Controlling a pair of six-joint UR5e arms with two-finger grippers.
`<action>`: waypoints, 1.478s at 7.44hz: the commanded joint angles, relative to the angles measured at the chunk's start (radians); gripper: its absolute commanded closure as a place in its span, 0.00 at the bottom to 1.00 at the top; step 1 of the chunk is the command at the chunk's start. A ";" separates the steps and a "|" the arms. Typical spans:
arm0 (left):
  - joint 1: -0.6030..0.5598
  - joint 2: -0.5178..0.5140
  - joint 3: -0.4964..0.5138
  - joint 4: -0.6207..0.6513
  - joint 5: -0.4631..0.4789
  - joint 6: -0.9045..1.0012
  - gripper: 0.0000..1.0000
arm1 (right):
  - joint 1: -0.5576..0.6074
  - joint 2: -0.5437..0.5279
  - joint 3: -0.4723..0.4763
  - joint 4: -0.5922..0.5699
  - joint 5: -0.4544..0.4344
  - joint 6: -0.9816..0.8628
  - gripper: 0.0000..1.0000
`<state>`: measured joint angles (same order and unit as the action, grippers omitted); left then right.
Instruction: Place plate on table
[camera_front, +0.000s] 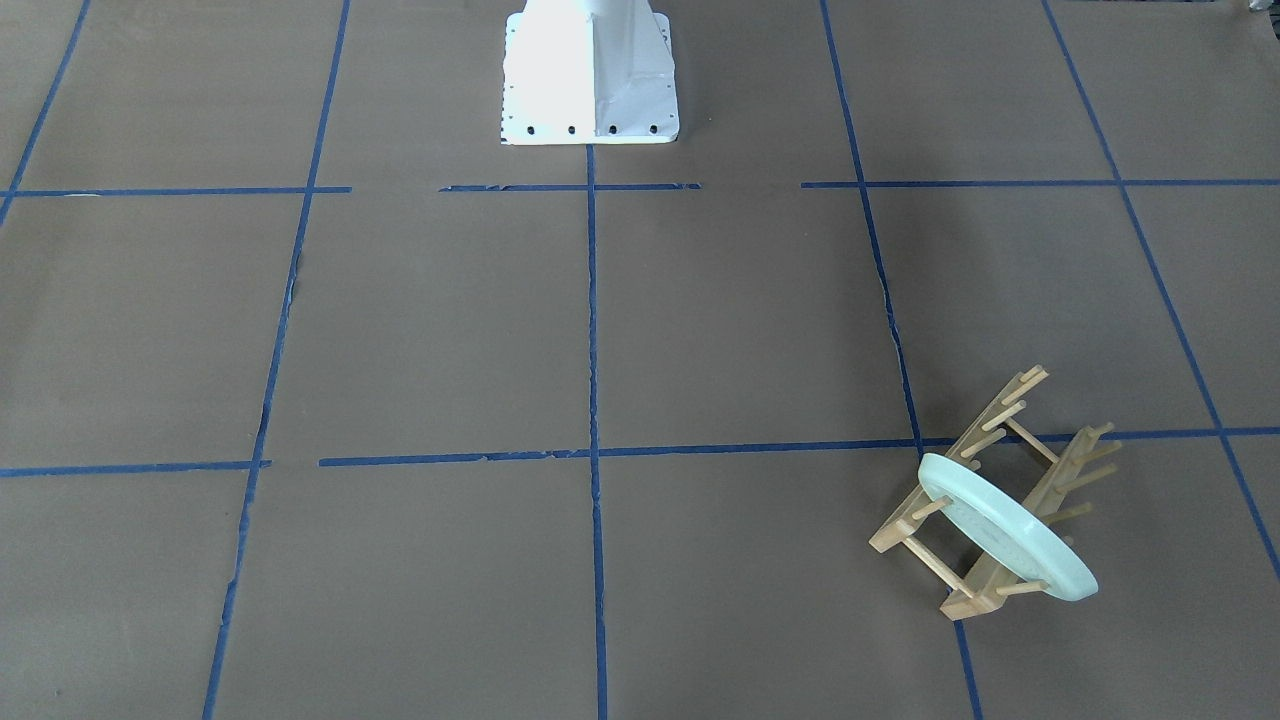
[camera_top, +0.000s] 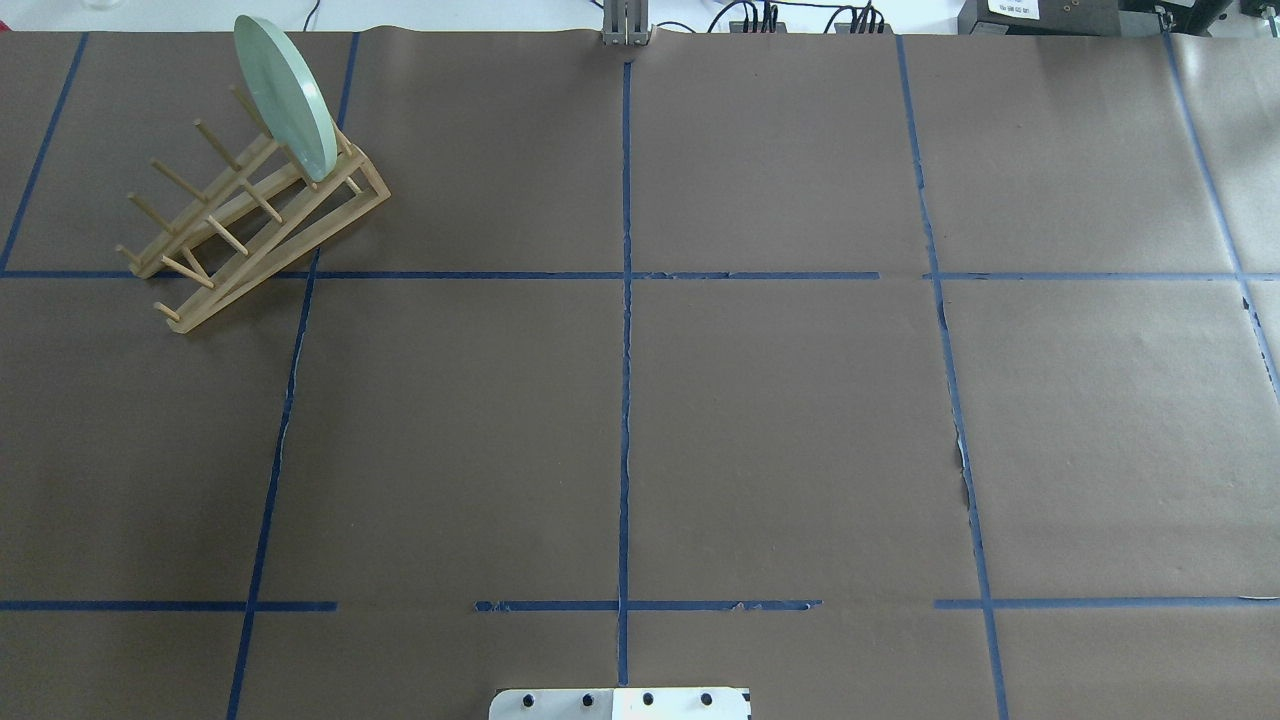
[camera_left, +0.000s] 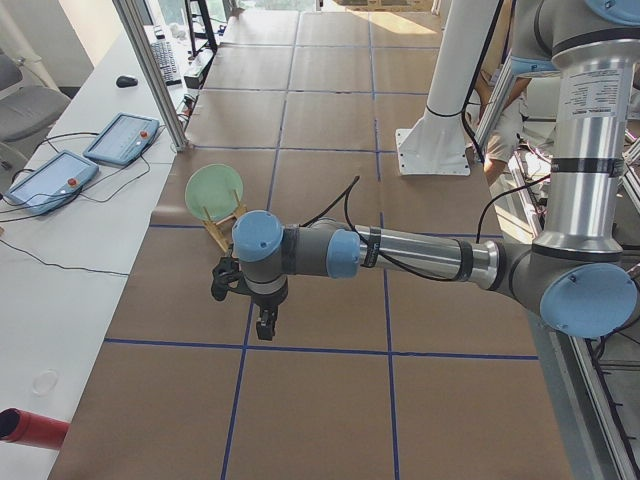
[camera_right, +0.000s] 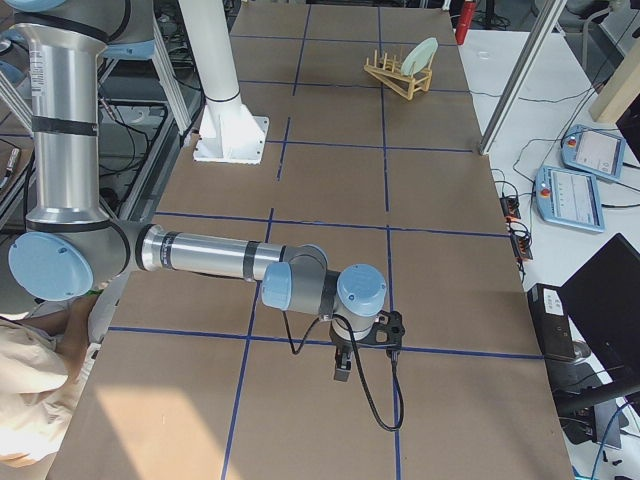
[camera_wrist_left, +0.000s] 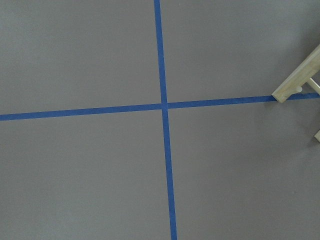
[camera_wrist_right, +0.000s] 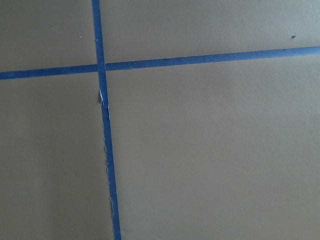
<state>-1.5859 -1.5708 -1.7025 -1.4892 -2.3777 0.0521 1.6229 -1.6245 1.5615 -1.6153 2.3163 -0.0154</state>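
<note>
The pale mint-green plate (camera_front: 1005, 525) stands on edge between the pegs of the wooden rack (camera_front: 985, 435), on the brown table (camera_front: 740, 320) with blue tape lines. In the overhead view the plate (camera_top: 285, 95) and rack (camera_top: 260, 230) are at the far left of the table (camera_top: 780, 420). My left gripper (camera_left: 265, 325) hangs above the table a short way from the plate (camera_left: 214, 188); I cannot tell if it is open. My right gripper (camera_right: 341, 368) hangs over the table far from the plate (camera_right: 421, 54); I cannot tell if it is open or closed. The left wrist view shows only a rack corner (camera_wrist_left: 300, 80).
The white robot base (camera_front: 590, 80) stands at the table's robot-side edge. Teach pendants (camera_left: 50, 175) and cables lie on the white bench beyond the far edge. A red cylinder (camera_left: 30, 428) lies on that bench. A person (camera_right: 30, 400) is beside the right arm's base.
</note>
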 joint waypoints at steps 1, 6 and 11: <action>0.000 -0.005 -0.008 -0.005 -0.002 0.000 0.00 | 0.000 0.000 -0.001 0.000 0.000 0.000 0.00; 0.003 -0.246 0.073 -0.233 0.027 -0.012 0.00 | 0.000 0.000 -0.001 0.000 0.000 0.000 0.00; 0.295 -0.426 0.361 -1.019 0.014 -1.094 0.00 | 0.000 0.000 0.000 0.000 0.000 0.000 0.00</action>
<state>-1.3772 -1.9433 -1.4248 -2.2810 -2.3666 -0.7308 1.6229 -1.6244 1.5610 -1.6153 2.3163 -0.0153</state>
